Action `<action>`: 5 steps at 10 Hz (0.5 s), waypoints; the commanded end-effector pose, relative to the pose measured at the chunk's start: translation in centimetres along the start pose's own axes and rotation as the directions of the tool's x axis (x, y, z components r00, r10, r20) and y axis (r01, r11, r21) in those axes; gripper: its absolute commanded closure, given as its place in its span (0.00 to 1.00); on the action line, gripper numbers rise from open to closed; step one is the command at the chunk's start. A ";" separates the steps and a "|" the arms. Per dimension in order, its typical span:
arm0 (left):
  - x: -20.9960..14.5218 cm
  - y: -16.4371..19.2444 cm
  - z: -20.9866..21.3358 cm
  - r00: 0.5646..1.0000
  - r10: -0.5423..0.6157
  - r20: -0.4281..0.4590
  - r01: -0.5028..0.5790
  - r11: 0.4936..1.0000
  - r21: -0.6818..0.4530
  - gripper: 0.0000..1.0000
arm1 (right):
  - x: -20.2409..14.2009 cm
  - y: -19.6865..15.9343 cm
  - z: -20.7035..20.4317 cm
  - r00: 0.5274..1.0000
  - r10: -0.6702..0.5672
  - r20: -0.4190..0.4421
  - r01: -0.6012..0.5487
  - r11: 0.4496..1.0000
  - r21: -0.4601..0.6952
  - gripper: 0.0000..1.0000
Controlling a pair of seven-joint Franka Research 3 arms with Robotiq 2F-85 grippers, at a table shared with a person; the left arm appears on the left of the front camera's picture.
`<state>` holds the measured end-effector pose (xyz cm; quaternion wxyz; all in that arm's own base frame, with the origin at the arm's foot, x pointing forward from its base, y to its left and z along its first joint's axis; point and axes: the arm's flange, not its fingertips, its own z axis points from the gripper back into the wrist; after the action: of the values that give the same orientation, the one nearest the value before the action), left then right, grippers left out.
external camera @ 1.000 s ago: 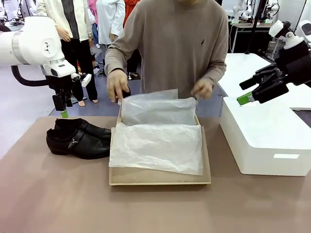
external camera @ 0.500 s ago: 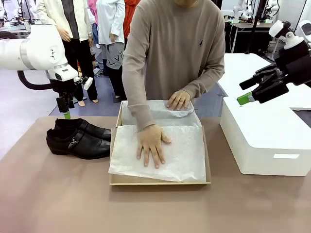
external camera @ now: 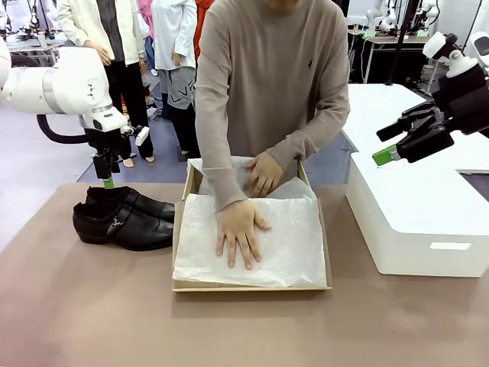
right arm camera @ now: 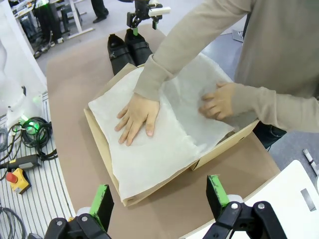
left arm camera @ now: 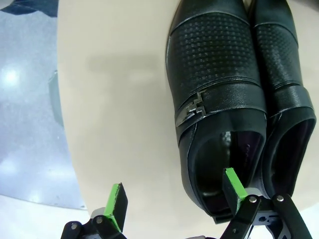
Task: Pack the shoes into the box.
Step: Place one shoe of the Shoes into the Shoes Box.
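- The left gripper [external camera: 107,177] hangs wide open and empty over the heel end of the shoes [external camera: 126,218]. They lie side by side at the table's left, just beside the box [external camera: 252,287].
- It would do best to pinch one shoe's collar squarely, and only once the person's hands [external camera: 241,229] leave the tissue paper [external camera: 294,248].
- The right gripper [external camera: 386,144] is open and empty, above the white box [external camera: 420,222].
- The table [external camera: 92,313] is brown, and people stand far behind.
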<state>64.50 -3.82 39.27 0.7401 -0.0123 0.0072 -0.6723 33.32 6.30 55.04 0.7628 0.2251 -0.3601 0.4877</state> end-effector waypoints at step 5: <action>-0.1 0.8 -0.4 0.999 -0.039 -0.010 0.038 0.998 -0.042 0.00 | 0.1 -0.4 0.0 0.999 0.024 0.030 -0.025 1.000 0.016 0.00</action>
<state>64.57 -3.91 38.59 0.7351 -0.0216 0.0184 -0.6774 33.32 6.30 55.04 0.7628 0.2250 -0.3601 0.4877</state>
